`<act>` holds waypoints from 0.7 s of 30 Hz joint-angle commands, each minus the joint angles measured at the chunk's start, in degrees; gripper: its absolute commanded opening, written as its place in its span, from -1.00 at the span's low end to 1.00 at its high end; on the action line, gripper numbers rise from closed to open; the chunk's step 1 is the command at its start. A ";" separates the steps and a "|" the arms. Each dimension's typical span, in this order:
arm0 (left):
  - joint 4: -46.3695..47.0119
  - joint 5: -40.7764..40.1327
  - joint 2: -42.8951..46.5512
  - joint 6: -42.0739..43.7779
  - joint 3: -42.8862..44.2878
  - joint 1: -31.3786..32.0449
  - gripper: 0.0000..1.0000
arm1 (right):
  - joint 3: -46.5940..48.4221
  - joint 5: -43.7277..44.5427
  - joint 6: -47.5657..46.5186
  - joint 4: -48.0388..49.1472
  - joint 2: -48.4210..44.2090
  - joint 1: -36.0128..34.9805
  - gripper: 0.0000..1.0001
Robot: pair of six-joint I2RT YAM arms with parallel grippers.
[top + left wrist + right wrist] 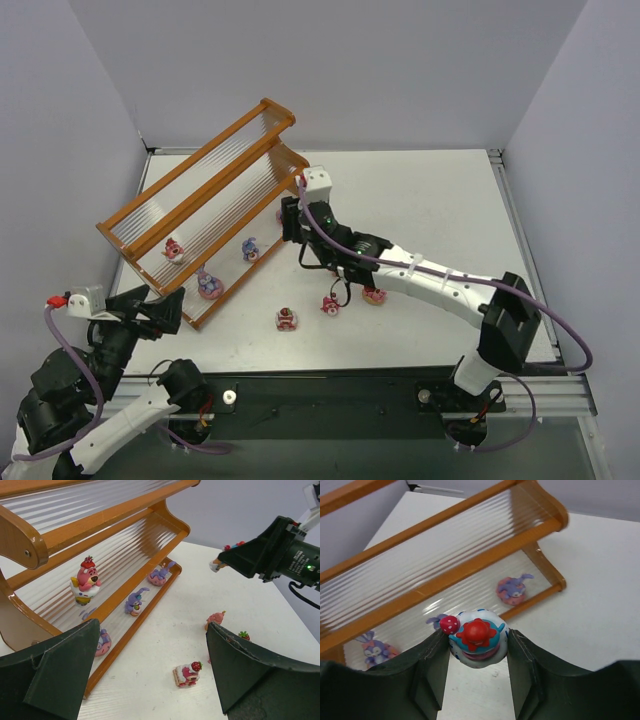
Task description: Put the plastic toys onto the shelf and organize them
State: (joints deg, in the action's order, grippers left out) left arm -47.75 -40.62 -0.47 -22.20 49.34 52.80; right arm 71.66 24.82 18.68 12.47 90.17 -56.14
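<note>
The orange-framed shelf [200, 205] stands at the far left, slanted. A pink bear toy [86, 582] sits on its middle tier. Three purple-and-pink toys [135, 602] sit along the bottom tier. My right gripper [477, 650] is shut on a white cupcake toy [479, 641] with a red top and holds it in the air by the shelf's right end [292, 222]. My left gripper [152, 630] is open and empty, high near the shelf's near end [165, 308]. Four toys lie on the table: a strawberry cake [188, 673], a pink one [216, 618] and two [374, 296] under the right arm.
The right arm [430, 280] stretches across the table's middle above the loose toys. Grey walls stand close on the left and far sides. The shelf's top tier [75, 500] holds nothing that I can see.
</note>
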 commanded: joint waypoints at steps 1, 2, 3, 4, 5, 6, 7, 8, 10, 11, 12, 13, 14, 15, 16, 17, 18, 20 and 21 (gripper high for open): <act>3.89 -1.13 5.22 1.98 0.58 0.29 0.95 | 10.13 -4.68 -2.33 -0.08 7.11 -2.92 -1.00; 4.24 -1.13 4.52 2.33 0.75 0.29 0.95 | 11.65 -5.39 -2.50 0.36 9.56 -3.27 -1.00; 4.33 -1.13 4.16 2.51 1.10 0.29 0.95 | 13.32 -6.53 -2.68 0.45 10.98 -3.54 -1.00; 4.33 -1.13 3.73 2.60 1.46 0.29 0.95 | 15.33 -6.80 -2.85 0.19 12.21 -4.06 -1.00; 4.33 -1.13 2.76 2.86 1.72 0.38 0.95 | 18.57 -7.24 -3.12 -0.25 14.66 -4.24 -1.00; 4.33 -1.21 2.32 3.03 2.24 0.38 0.95 | 20.17 -7.85 -3.21 -0.25 15.73 -4.33 -1.00; 4.33 -1.30 1.79 3.04 2.42 0.38 0.95 | 21.23 -9.07 -3.30 0.70 16.69 -4.59 -1.00; 4.24 -1.22 1.01 3.30 2.69 0.47 0.95 | 22.90 -9.52 -3.47 1.24 18.44 -4.68 -1.00; 4.42 -1.30 0.65 3.47 2.95 0.47 0.95 | 24.23 -10.84 -3.56 2.20 19.95 -4.77 -1.00; 4.42 -1.22 0.65 3.65 3.13 0.47 0.95 | 25.19 -11.28 -3.47 3.51 21.26 -4.94 -1.00; 4.42 -1.21 0.65 3.74 3.13 0.38 0.95 | 25.55 -11.81 -3.38 3.96 21.71 -4.94 -1.00; 4.50 -1.21 0.65 3.74 3.22 0.47 0.95 | 25.98 -12.25 -3.38 4.49 22.32 -5.03 -1.00; 4.50 -1.30 0.65 3.91 3.13 0.47 0.95 | 26.16 -12.42 -3.47 5.80 23.11 -5.29 -1.00; 4.50 -1.39 0.65 4.00 3.13 0.47 0.95 | 26.86 -12.60 -3.56 6.25 23.56 -5.38 -1.00; 4.42 -1.48 0.65 4.00 3.13 0.64 0.95 | 27.48 -12.60 -3.47 6.43 23.99 -5.47 -1.00; 4.33 -1.57 0.65 4.00 3.22 0.64 0.94 | 27.92 -12.86 -3.56 6.34 25.04 -5.56 -1.00; 4.33 -1.65 0.73 4.00 3.30 0.73 0.95 | 29.75 -12.60 -3.56 6.08 25.66 -5.65 -1.00; 4.24 -1.65 1.00 4.09 3.48 0.73 0.95 | 31.52 -12.43 -3.73 5.20 27.76 -5.74 -1.00; 4.24 -1.65 1.00 4.09 3.57 0.73 0.94 | 32.66 -12.08 -3.82 4.50 28.65 -5.74 -1.00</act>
State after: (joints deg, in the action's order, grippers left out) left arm -45.80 -41.71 -0.47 -19.09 51.03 52.95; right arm 98.65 12.82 15.73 14.35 116.51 -61.25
